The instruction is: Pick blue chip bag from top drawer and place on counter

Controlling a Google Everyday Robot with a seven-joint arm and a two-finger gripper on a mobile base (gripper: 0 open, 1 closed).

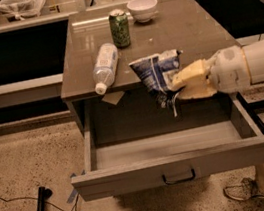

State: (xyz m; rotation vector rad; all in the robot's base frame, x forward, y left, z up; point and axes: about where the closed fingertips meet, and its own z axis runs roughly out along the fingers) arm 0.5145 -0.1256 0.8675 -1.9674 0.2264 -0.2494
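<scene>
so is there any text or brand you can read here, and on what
No text can be read.
blue chip bag, white and light-blue print: too blurred.
green can, markings: too blurred.
water bottle, label: too blurred.
The gripper, shut on the bag, is above the open top drawer.

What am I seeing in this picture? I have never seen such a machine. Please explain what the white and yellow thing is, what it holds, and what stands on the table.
The white thing is a robot's arm, reaching in from the right. Its yellowish end is the gripper, which closes like a clamp. Here it is shut on the blue chip bag, held in the air above the open top drawer, near the front edge of the counter. The one picture looks down on the cabinet from its front. On the counter are a clear water bottle lying on its side, an upright green can and a white bowl.
</scene>
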